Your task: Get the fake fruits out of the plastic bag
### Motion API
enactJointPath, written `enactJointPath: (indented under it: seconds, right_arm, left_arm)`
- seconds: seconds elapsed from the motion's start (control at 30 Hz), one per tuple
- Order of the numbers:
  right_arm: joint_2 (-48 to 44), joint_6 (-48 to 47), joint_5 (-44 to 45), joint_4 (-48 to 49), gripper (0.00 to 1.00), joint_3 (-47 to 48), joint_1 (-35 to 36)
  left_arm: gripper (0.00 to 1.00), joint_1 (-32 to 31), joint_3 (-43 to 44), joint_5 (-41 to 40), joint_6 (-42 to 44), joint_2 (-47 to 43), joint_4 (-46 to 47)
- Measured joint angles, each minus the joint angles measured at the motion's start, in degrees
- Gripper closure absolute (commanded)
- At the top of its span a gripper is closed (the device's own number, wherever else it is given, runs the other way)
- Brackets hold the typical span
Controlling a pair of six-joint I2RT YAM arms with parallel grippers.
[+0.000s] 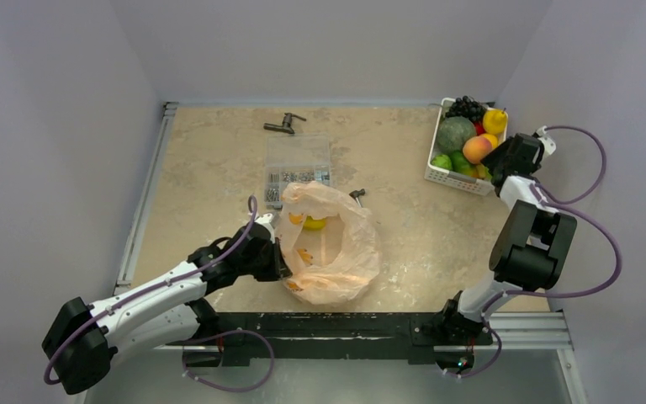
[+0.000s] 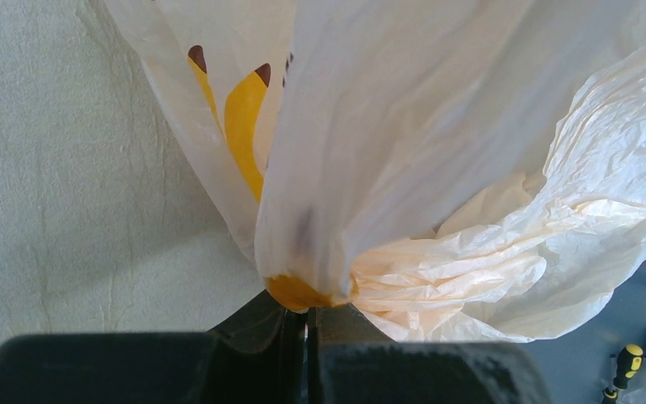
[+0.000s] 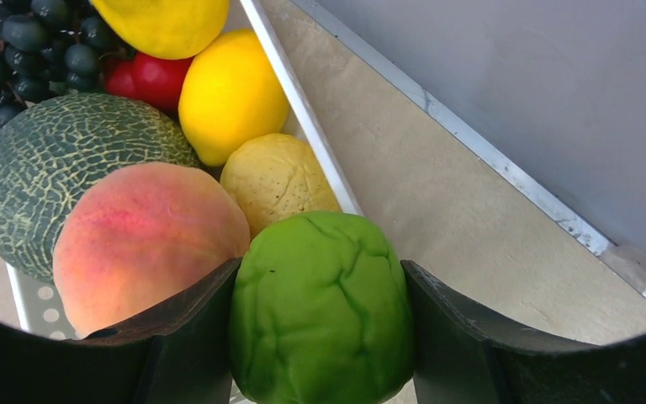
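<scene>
At the left, the left gripper point(image 2: 307, 315) has its jaws pressed together on a pinched fold of the plastic bag point(image 2: 437, 168), at the bag's left edge, where an orange printed patch bunches up against the fingertips. The bag lies crumpled on the table point(image 1: 210, 168) near the front middle, just ahead of the clear parts box point(image 1: 298, 172), its mouth gaping upwards. A yellow shape point(image 1: 314, 222) shows inside that mouth (fruit or print, the overhead view is too small to tell). Beyond the box lies a dark tool point(image 1: 283, 124). Further right, at the far right corner, stands a white basket point(image 1: 446, 175) packed with a netted green melon point(image 3: 59, 168), dark grapes point(image 3: 25, 34), a peach point(image 3: 147, 236), a red piece point(image 3: 147, 77), a lemon point(image 3: 231, 93) and a pale bumpy yellow fruit point(image 3: 277, 177). The right gripper point(image 3: 320, 286) hangs at the basket's right edge with its jaws partly apart, both fingers touching the sides of a wrinkled green fruit point(image 3: 320, 311), which sits just beside the peach and the bumpy fruit. Whether it rests in the basket cannot be told.
</scene>
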Motion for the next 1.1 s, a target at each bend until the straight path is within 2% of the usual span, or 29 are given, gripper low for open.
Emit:
enactJointPath:
  seconds: [0.27,0.4,0.67,1.1]
  right_arm:
    - [0.3,-0.7,-1.8,1.4,0.21,0.0,0.0]
    - [0.2,-0.9,-2.6,1.3,0.08,0.0,0.0]
    - [-3.3,-0.9,-3.1,0.9,0.05,-0.9,0.0]
    - [-12.9,0.7,2.1,-3.1,0.14,-1.9,0.1]
  left_arm:
    - [1.0,0.0,0.0,0.0,0.9,0.1,0.1]
    - [1.0,0.0,0.0,0.0,1.0,0.7,0.1]
    - [1.0,0.0,0.0,0.2,1.0,0.9,0.2]
    - [1.0,0.0,0.0,0.7,1.0,0.9,0.2]
